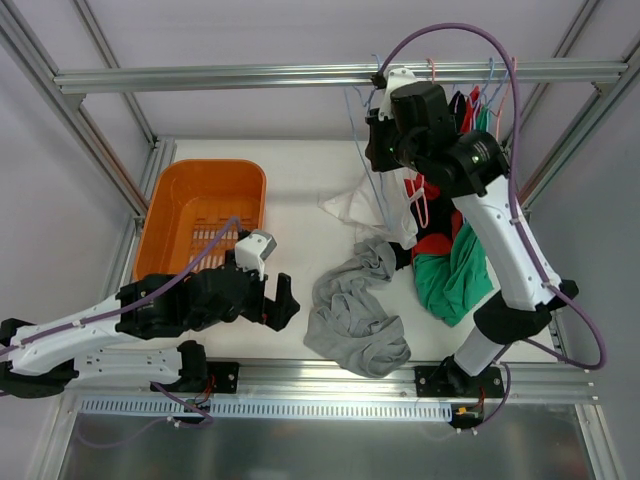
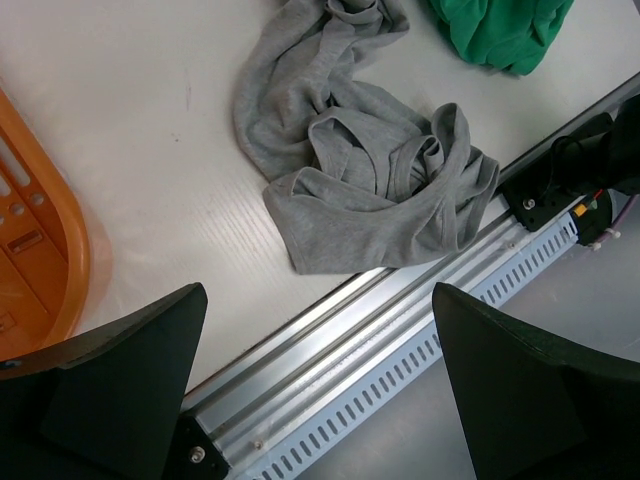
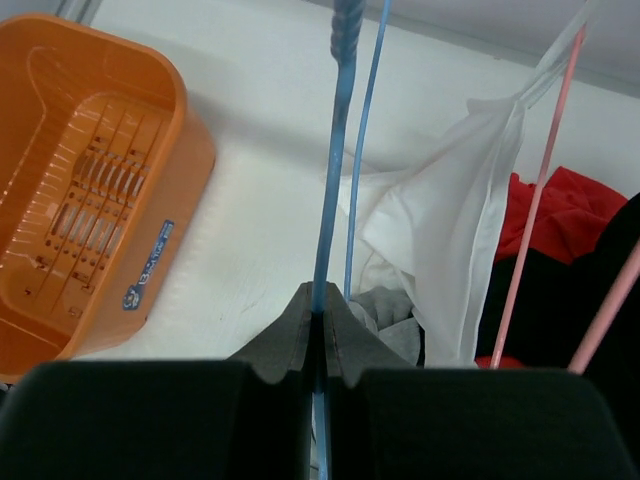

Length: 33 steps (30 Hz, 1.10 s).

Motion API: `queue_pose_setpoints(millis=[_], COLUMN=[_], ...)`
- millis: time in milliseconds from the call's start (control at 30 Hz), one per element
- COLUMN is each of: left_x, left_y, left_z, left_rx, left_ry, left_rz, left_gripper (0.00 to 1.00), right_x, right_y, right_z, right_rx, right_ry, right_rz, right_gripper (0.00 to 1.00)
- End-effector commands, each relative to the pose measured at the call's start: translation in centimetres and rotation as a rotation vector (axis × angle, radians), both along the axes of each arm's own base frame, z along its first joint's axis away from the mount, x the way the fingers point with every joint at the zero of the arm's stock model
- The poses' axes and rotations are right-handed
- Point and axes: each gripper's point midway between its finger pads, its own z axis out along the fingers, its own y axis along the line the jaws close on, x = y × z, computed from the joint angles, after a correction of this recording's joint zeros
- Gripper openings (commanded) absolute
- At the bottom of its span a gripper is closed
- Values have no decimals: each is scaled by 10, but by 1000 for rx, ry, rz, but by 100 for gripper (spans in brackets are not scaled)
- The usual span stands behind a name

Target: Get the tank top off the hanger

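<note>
The right tool [image 3: 318, 328] is clamping shut on the blue hanger [image 3: 333, 180], whose wire is running straight out from between the fingers. The left tool [image 2: 317, 330] is hanging wide open, empty. The gray tank top [image 1: 352, 315] is lying crumpled on the counter [image 1: 290, 200], its length running near-to-far.

Basket [image 1: 205, 215] sits at the far left of the tabletop [image 1: 300, 180]. Right of the basket, nearer the front edge, lies a crumpled tank top [image 1: 355, 310]. Farther right of the basket, clothes [image 1: 450, 265] hang from an overhead rail [image 1: 250, 76]. Left pincer [image 1: 278, 305] hovers in front of the basket; right pincer [image 3: 320, 318] clamps a hanger [image 3: 332, 150] by the rail.
</note>
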Motion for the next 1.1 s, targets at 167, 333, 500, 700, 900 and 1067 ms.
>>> queue_pose_setpoints(millis=[167, 333, 500, 700, 900, 1067], left_x=[-4, -8, -9, -10, -9, -10], left_y=[-3, -5, -7, -10, -11, -11], left_z=[-12, -19, -25, -25, -28, -31], left_rx=[16, 17, 13, 11, 19, 24], left_ry=[33, 59, 71, 68, 65, 67], left_rz=[-3, -9, -13, -27, -25, -28], left_gripper=[99, 98, 99, 99, 99, 99], right_x=[16, 18, 20, 15, 6, 13], right_y=[14, 17, 16, 10, 0, 4], right_z=[-24, -34, -37, 2, 27, 17], right_rx=[-14, -12, -11, 80, 119, 100], right_ry=[63, 94, 98, -11, -75, -53], right_rz=[5, -5, -29, -33, -33, -26], right_gripper=[0, 0, 1, 0, 0, 0])
